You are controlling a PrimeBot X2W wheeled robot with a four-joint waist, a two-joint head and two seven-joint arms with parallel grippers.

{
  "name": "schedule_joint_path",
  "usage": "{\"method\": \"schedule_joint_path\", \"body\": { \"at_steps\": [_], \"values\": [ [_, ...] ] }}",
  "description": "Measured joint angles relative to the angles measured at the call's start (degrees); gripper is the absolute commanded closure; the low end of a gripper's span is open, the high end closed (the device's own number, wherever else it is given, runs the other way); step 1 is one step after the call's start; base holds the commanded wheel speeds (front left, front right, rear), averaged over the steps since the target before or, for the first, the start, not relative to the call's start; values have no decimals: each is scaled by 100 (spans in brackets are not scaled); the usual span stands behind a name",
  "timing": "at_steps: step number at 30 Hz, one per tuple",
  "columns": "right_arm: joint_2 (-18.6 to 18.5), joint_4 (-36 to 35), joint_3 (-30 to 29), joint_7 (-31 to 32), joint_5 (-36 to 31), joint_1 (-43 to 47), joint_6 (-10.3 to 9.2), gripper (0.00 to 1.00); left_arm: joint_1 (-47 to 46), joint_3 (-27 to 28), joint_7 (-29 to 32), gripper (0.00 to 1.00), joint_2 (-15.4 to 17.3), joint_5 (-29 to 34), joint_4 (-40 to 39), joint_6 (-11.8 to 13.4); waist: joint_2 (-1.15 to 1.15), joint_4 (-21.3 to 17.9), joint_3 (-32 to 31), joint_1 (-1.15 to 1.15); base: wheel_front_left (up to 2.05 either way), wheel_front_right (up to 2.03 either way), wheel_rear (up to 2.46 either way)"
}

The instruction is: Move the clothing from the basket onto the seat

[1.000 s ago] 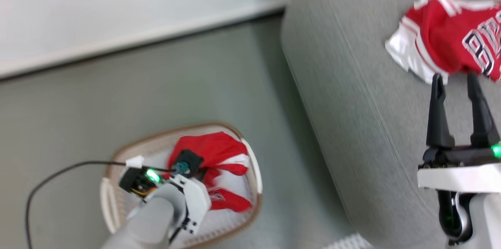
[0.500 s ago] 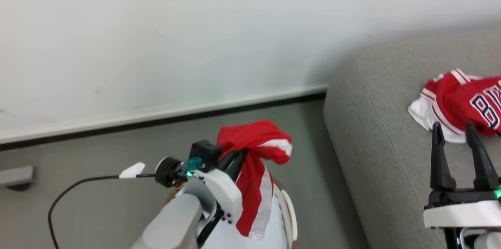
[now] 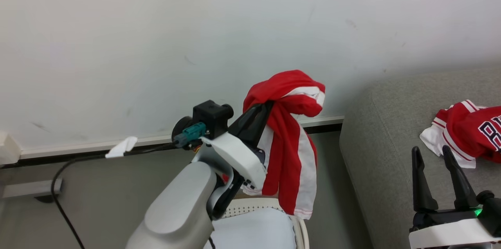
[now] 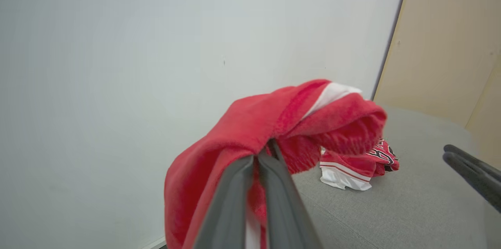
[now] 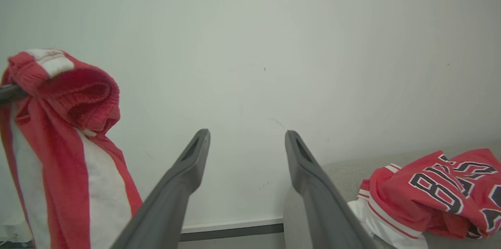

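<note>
Red jersey [image 3: 469, 133] already lies crumpled on grey seat [image 3: 391, 123]. Left end effector [image 3: 263, 110] clamped on second red-and-white garment [image 3: 291, 151], which hangs above laundry basket [image 3: 250, 206], not yet over seat. Right end effector [image 3: 430, 149] has fingers apart, empty, just short of jersey. Pale pad [image 3: 254, 229] visible in basket; whether more clothing remains there, cannot tell. To do: carry garment across and release it on seat.
</note>
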Motion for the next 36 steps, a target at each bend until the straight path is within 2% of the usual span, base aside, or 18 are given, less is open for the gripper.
{"method": "schedule_joint_path", "body": {
  "at_steps": [8, 17, 26, 31, 36],
  "values": [
    [-12, 55, 332, 0, 43, -8, 0, 0, 85, -9, 301, 100, 94, -41, -637, 180, 0, 3, 18, 1, 0, 0, 0],
    [-47, 268, 1299, -1, 145, -265, 0, 0, 216, -102, 436, 100, 160, -64, -818, 272, 0, 4, 44, 1, 0, 0, 0],
    [-100, 1214, 2703, -2, 391, -970, 0, 0, 316, -381, 495, 100, 99, -116, -844, 227, 0, 231, -2, 1, 0, 0, 0],
    [-11, 2093, 3155, 58, 544, -1467, 0, 0, 331, -589, 527, 100, 52, -253, -831, 192, 0, 428, -66, 1, 0, 0, 0],
    [125, 2608, 3543, 46, 657, -1847, 0, 0, 335, -803, 545, 100, 24, -359, -825, 163, 0, 666, -127, 1, 0, 0, 0]
  ]
}}
